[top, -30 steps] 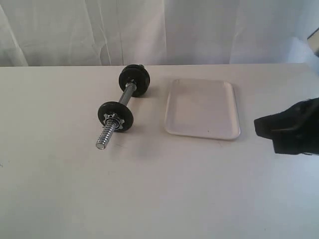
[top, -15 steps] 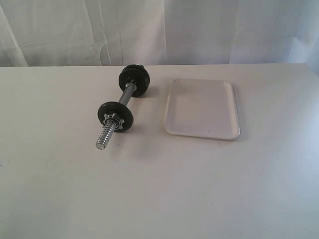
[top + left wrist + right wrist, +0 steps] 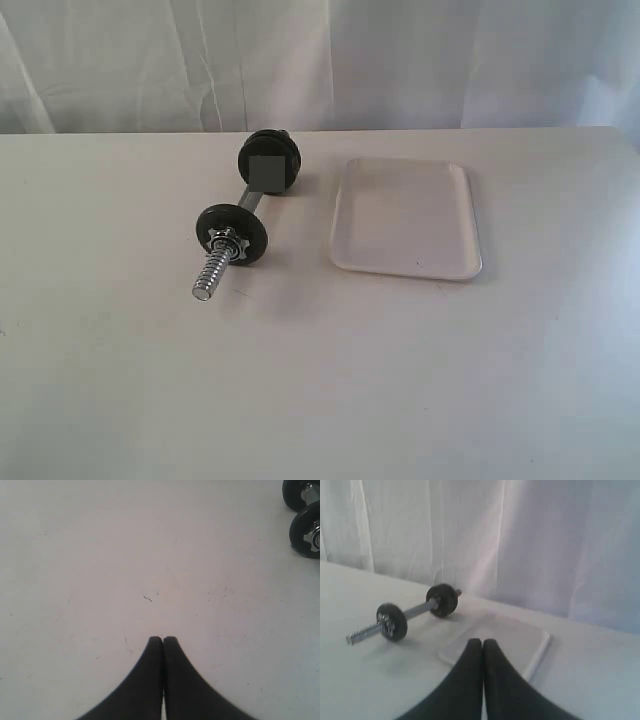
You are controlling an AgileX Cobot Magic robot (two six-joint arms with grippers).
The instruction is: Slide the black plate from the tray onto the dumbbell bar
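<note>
Counter (image 3: 320, 380): only two things on it, both toward the back edge.

Tray (image 3: 405, 215): near the back edge, right of middle, flat. Nothing in it, so no black plate is left to pick.

Dumbbell bar (image 3: 251, 198): just beside the tray on its left, lying on the counter and running from the back edge obliquely toward the front-left corner. It rests on its discs, so the shaft sits clear of the surface.

Far disc (image 3: 248, 160) at the back end, near disc (image 3: 232, 218) at the front end. A collar nut (image 3: 225, 242) sits against the near disc's outer face, and the threaded end (image 3: 210, 275) sticks out past it.

The black plate is probably one of these. They look alike (flat, round, matte black, raised rim), so I can't tell which. My read is that the task is done or nearly done.

Left tool (image 3: 163, 640): tips pressed together, holding nothing, over bare counter with the discs off to one side.

Right tool (image 3: 482, 642): also closed and empty, facing across the tray toward the bar. Neither tool shows in the exterior view, which suggests both are clear, though the right one is still moving.
</note>
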